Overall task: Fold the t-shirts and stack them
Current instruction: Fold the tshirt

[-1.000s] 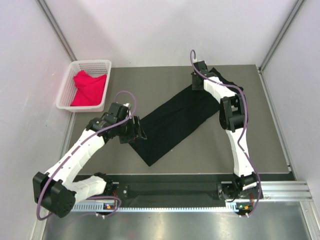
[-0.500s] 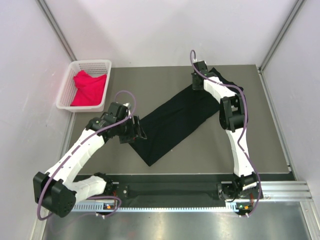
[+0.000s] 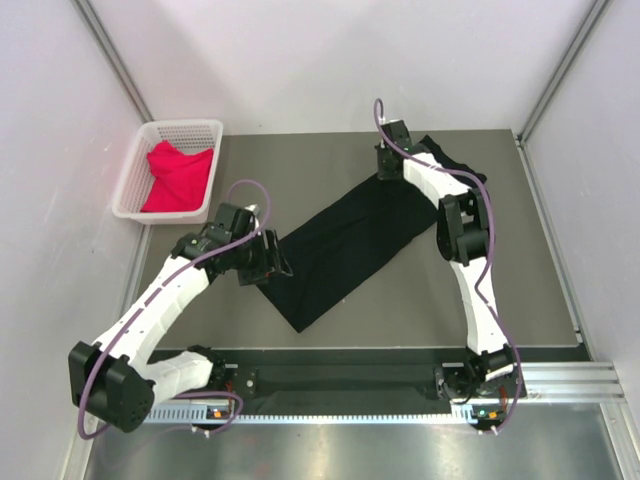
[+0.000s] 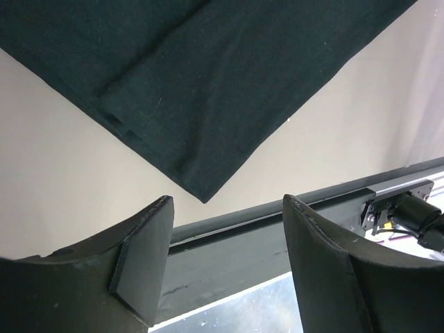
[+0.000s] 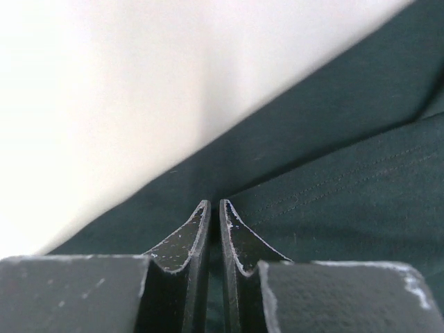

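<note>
Overhead, the black t-shirt (image 3: 345, 245) lies flat on the tabletop (image 3: 300, 170) as a long folded band, running through the centre from a pointed corner at seven o'clock up toward one o'clock. The right pincer (image 3: 385, 170) sits at the band's one o'clock end, its jaws closed to a thin slit with the tips pinching a fold of the black cloth. The left pincer (image 3: 280, 265) is at the band's nine o'clock edge, jaws spread wide and holding nothing. At ten o'clock, the red-pink t-shirt (image 3: 178, 178) lies bunched inside the white basket (image 3: 185, 127).
</note>
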You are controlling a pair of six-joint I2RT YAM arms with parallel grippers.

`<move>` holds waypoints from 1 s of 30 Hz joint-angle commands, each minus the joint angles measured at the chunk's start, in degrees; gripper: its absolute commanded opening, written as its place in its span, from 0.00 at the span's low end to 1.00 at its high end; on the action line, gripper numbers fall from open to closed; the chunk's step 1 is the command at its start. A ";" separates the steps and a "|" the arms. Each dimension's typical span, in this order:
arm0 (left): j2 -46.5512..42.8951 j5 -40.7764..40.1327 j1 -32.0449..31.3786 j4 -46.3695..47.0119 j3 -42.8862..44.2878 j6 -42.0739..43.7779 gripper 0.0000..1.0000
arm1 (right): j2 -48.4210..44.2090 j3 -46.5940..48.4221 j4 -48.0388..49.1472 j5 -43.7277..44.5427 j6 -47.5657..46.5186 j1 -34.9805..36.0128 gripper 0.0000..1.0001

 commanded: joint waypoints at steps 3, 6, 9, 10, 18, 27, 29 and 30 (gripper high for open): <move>0.48 1.11 1.10 1.72 0.48 0.37 0.68 | -3.73 2.65 1.47 -3.11 0.39 2.40 0.09; 0.57 1.11 1.45 1.72 0.39 0.46 0.68 | -3.56 2.48 2.08 -3.38 0.39 2.83 0.09; 0.57 1.37 1.80 1.72 0.04 0.37 0.68 | -3.47 2.48 1.91 -4.08 0.56 3.01 0.09; 0.66 1.55 2.06 1.80 -0.05 0.37 0.69 | -3.20 2.48 1.73 -4.17 0.57 3.01 0.10; 1.54 2.34 3.12 2.86 -0.32 -0.16 0.69 | -6.61 -2.88 4.45 -4.34 1.09 3.19 0.11; 1.98 2.87 4.70 3.39 -0.23 -0.33 0.68 | -13.22 -12.46 14.30 -2.68 5.66 3.01 0.12; 1.98 2.78 5.05 3.48 -0.40 -0.42 0.69 | -13.48 -14.12 15.70 -2.32 7.06 2.57 0.13; 2.06 2.87 5.31 3.48 -0.40 -0.42 0.69 | -13.83 -14.83 16.40 -2.24 8.03 2.40 0.13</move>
